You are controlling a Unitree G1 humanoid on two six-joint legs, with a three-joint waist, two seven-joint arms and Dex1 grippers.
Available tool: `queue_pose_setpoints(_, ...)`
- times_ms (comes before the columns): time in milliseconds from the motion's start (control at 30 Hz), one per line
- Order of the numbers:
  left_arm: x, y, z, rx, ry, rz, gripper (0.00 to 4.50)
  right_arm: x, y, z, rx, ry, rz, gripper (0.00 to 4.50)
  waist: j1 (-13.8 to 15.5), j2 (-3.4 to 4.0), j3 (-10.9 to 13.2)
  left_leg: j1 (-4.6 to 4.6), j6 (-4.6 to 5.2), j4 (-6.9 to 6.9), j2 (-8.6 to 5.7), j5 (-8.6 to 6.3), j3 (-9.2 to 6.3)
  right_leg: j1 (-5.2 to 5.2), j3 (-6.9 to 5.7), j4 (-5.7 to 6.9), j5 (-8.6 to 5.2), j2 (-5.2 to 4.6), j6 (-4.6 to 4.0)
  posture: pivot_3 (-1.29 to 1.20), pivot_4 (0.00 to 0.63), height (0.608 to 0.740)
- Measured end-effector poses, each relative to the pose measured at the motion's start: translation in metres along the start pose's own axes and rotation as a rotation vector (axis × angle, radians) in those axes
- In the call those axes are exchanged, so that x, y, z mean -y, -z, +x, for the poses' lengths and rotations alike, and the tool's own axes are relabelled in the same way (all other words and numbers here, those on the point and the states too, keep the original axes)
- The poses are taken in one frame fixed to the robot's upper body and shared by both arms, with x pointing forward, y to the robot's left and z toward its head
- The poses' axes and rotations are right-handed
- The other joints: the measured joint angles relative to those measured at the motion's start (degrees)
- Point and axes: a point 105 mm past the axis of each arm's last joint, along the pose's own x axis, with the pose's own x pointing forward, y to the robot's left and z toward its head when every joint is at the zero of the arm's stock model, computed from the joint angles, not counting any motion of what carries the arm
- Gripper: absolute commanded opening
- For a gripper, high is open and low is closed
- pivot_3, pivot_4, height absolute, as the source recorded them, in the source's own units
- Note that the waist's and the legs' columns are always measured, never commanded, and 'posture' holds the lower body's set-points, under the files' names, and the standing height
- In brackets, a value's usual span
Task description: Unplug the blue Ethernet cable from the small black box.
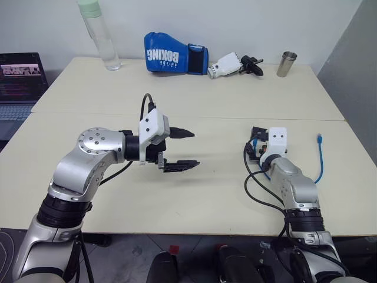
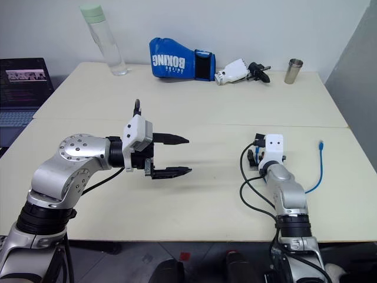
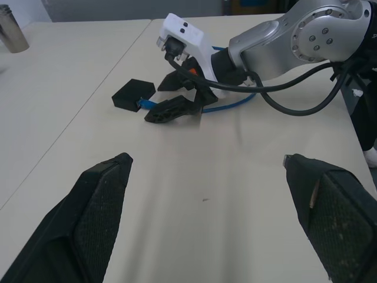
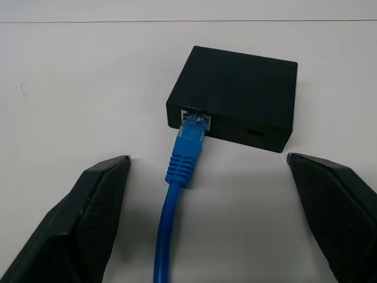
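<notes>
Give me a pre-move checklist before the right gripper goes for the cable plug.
1. Blue Ethernet cable plugged into the small black box: ok, still seated.
2. Right gripper open: ok.
3. Plug lies between its fingers: ok, fingers not touching it.
4. Left gripper open, ready to hold the box: ok, but it hovers far from the box.
5. Box held down: not ok, it lies loose on the table.

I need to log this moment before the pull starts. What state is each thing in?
blue Ethernet cable: plugged into the box, lying on the table.
small black box: flat on the table, port occupied.
left gripper: open, empty, above the table.
right gripper: open, straddling the plug.
metal cup: upright.
</notes>
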Motion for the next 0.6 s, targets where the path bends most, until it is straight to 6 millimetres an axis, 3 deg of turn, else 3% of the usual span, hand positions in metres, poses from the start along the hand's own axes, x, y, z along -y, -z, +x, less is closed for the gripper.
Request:
queue_pose_setpoints(467, -0.002, 0.002, 0.0, 0.009, -0.013, 0.004, 4.5, -0.01, 0.0, -0.001, -0.016, 0.033, 0.012, 0.25, -0.8, 0.01, 0.0, 0.0, 0.0, -0.01, 0.01, 0.0, -0.01, 0.01, -0.01, 0.0, 0.0, 0.0, 0.0, 0.0, 0.15, 0.74)
queue_pose_setpoints(600, -0.004, 0.003, 0.001, 0.022, -0.03, -0.007, 4.5, -0.012, -0.001, -0.001, -0.006, -0.014, -0.074, 0.06, -1.0, 0.01, 0.0, -0.01, 0.01, -0.01, -0.01, 0.0, -0.01, 0.0, 0.0, -0.01, 0.0, 0.0, 0.0, 0.0, 0.15, 0.74)
